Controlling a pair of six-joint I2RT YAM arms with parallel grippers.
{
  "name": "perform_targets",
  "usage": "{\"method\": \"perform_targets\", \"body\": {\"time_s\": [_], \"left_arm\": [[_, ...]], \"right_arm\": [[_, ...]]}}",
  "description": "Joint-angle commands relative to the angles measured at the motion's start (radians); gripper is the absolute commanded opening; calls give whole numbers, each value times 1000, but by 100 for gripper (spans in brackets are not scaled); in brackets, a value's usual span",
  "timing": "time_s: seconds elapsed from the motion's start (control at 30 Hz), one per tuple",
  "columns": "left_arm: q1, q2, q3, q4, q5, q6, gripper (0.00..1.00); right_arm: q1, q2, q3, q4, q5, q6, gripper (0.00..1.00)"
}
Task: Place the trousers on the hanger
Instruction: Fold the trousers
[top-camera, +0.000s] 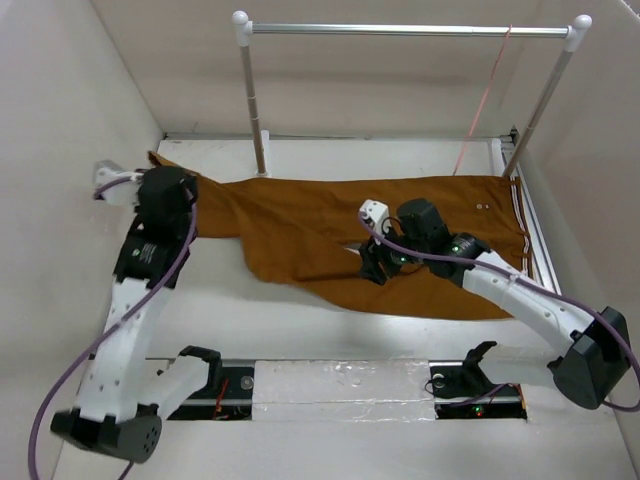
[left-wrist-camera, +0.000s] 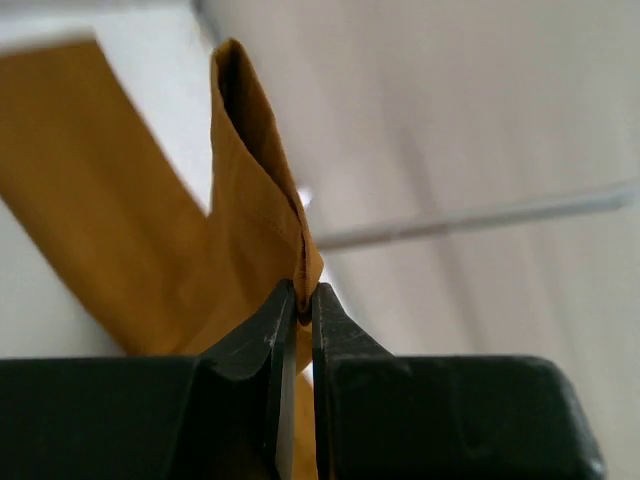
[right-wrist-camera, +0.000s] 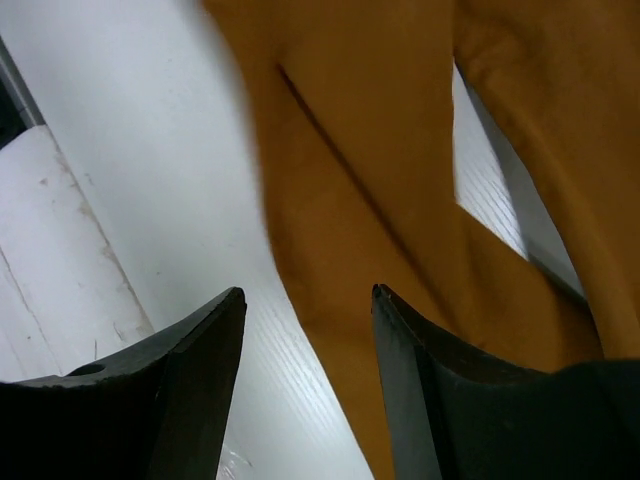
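Observation:
The rust-brown trousers (top-camera: 300, 225) lie flat across the table, with the striped waistband (top-camera: 518, 215) at the right. My left gripper (top-camera: 188, 197) is shut on a fold of a leg end at the far left. In the left wrist view the cloth (left-wrist-camera: 250, 180) stands up pinched between the fingertips of that gripper (left-wrist-camera: 303, 300). My right gripper (top-camera: 373, 267) is open, well above the trousers' near edge. In the right wrist view the cloth edge (right-wrist-camera: 340, 250) lies between its spread jaws (right-wrist-camera: 308, 300). The pink wire hanger (top-camera: 485, 100) hangs from the rail at the back right.
A silver rail (top-camera: 400, 30) on white posts (top-camera: 255, 120) spans the back of the table. White walls close in on the left and right. A metal strip (top-camera: 330, 385) with clamps runs along the near edge between the arm bases.

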Motion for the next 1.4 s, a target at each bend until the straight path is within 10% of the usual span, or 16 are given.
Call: {"method": "perform_targets", "body": {"time_s": [0.0,0.2,0.37,0.57,0.83,1.0,1.37], "left_arm": [[9,-59,70,-163,-235,100,0],[9,-110,146,-230,-443,209,0],[9,-147,181,-369,-603,243,0],[9,-217,147,-271,-539,386,0],[9,-29,264,-227,-5,596,0],[-8,-74,183,-193,15,627,0],[-283,-213,178,-288,-204,648,0]], "right_arm": [[-42,-53,-19,-63,19,14,59],[-189,-163,-117,-140,74,43,54],[-364,-263,-160,-238,62,25,17],[-538,-296,-171,-315,118,16,0],[-751,-210,-90,-438,349,114,0],[-1036,-174,-151,-384,229,184,0],[-1594,-118,-272,-315,243,238,45]]}}
